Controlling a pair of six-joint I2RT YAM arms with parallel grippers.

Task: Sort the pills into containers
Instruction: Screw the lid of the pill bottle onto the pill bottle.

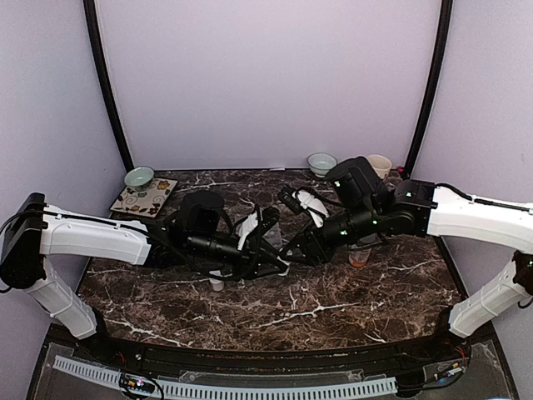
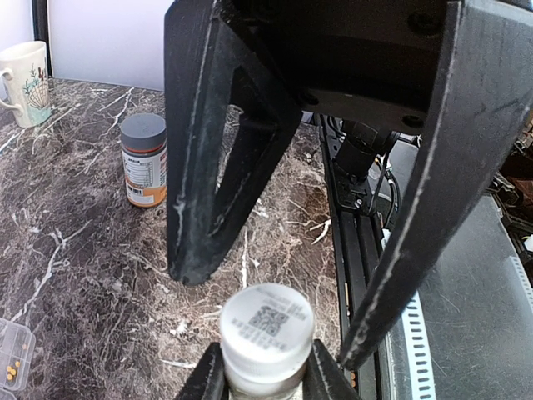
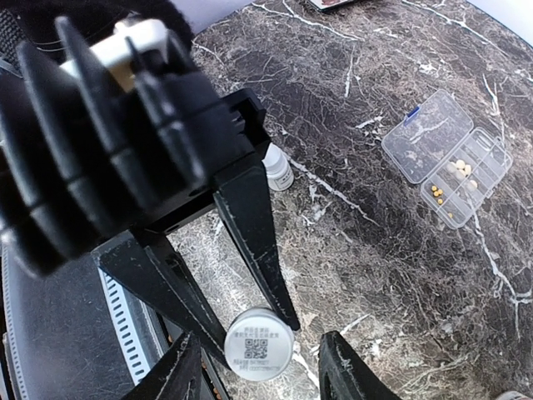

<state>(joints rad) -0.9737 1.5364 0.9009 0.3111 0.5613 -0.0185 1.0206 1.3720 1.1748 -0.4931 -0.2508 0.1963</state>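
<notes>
Cap removal looks to be the step in hand, ahead of any sorting. The left gripper (image 2: 266,371) has its fingers (image 2: 323,377) clamped on the body of a small white bottle (image 2: 266,385), just under the cap (image 2: 266,321). That cap, printed with a square code, faces up toward both wrist cameras, so the bottle is roughly upright. Its base is held clear of the surface (image 3: 375,275). The right gripper (image 3: 260,337) hangs over it with its fingers (image 3: 341,367) apart, one on each side of the cap and, as far as the wrist views show, not yet touching it. The next move probably calls for those fingers to close squarely on the cap's rim and twist while the left grip keeps the body from turning. A grip set too high or off-centre could slip. The pill box (image 3: 500,158) lies flat on the surface, off to one side and apart from both grippers. Its lid (image 3: 426,133) is swung fully open beside the tray, and the compartments face up. In the right wrist view its long axis runs diagonally, from lower left to upper right, with the hinge along that same line. A few pills (image 3: 460,167) already sit in its compartments, some pale, some yellower. In the top view the arms partly hide the box.
</notes>
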